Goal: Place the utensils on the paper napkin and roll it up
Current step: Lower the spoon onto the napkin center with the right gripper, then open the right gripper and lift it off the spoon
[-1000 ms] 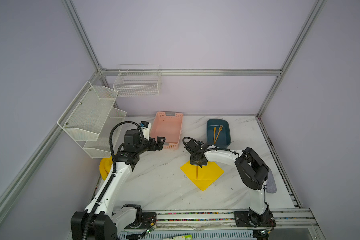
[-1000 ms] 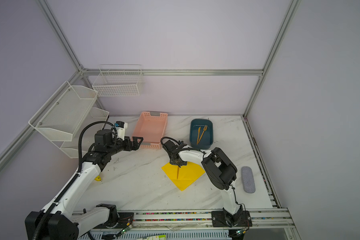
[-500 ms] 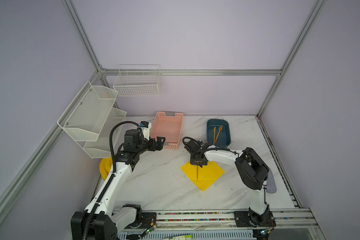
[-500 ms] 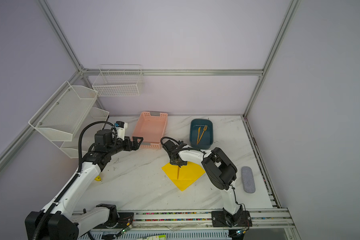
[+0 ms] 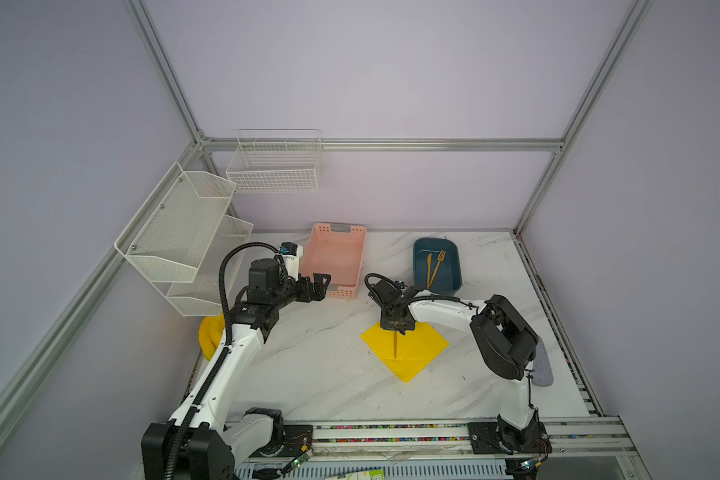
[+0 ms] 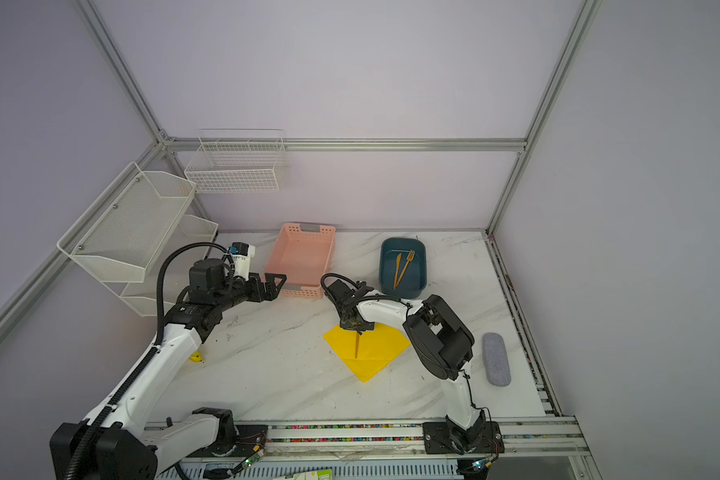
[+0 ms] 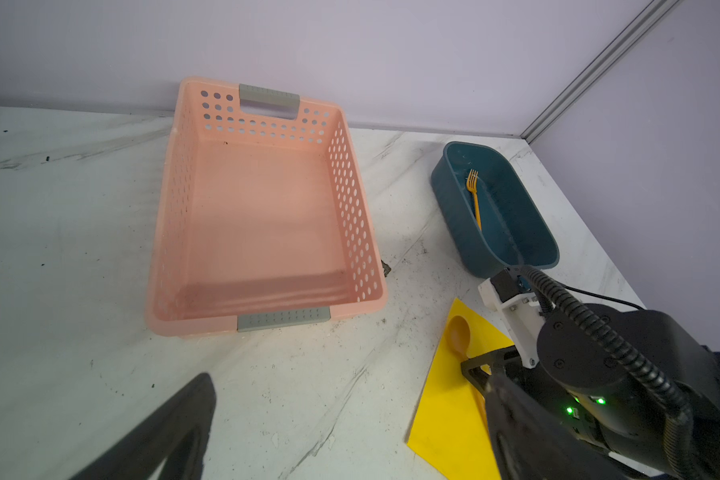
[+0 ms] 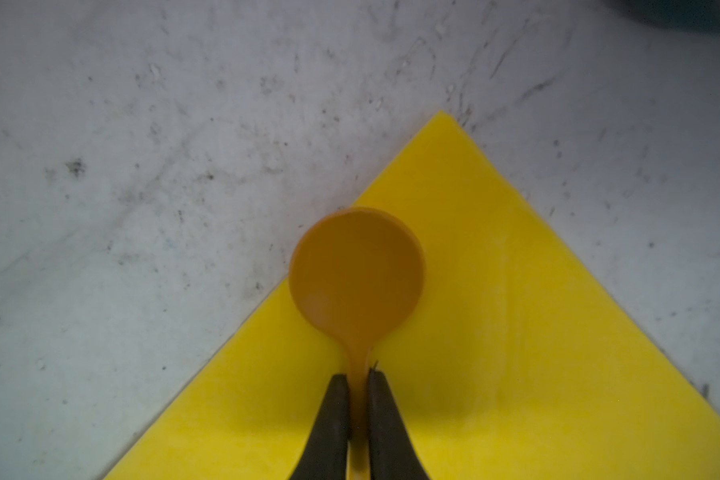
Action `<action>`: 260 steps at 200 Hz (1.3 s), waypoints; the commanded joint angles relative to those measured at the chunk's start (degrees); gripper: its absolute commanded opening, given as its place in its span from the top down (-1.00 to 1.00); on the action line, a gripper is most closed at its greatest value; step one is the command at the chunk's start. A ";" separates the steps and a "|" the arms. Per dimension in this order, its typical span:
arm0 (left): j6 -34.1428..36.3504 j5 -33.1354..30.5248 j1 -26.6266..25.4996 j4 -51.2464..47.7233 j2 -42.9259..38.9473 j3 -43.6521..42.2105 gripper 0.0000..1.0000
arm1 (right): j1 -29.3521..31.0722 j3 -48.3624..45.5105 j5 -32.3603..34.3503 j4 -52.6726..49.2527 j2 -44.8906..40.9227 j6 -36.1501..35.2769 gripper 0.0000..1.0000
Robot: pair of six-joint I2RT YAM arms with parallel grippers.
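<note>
Napkin [image 5: 420, 351], bright yellow, lies as a diamond near the middle of the big marble table [image 5: 308, 374], one corner pointing to 12 o'clock. Next in size, the pink basket [image 5: 335, 257] sits back at 11 o'clock against the far wall, and the smaller blue tub [image 5: 449, 270] is at 1 o'clock. Now the arms: the left gripper [image 5: 321, 283] hangs at about 10 o'clock, just off the basket's near end, jaws spread wide. Over to the right gripper [image 5: 396, 329], down at the napkin's 12 o'clock corner, fingers [image 8: 333, 415] pressed in on the spoon [image 8: 356, 274], pinching its neck right behind the round bowl. That spoon runs along the napkin from 12 to 6, bowl just poking past the napkin's edge; whether it's resting on the paper, I can't tell. And the little ones: the fork [image 6: 406, 268] and the knife [image 6: 397, 266] lie in the tub, knife on the 9 o'clock side, handles meeting toward 6, well apart from the napkin.
</note>
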 commanded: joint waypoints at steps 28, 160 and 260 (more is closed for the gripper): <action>-0.56 0.49 0.37 0.77 -0.77 2.31 -0.99 | -0.28 0.03 1.39 -0.48 0.66 0.21 0.64; -0.22 -0.21 0.90 1.09 0.09 1.92 -0.99 | -0.52 6.23 3.86 -6.05 -4.91 -0.89 0.52; 3.69 -4.99 1.35 -0.30 1.34 1.94 -0.99 | -10.93 13.52 0.21 -8.48 -6.41 -13.12 0.51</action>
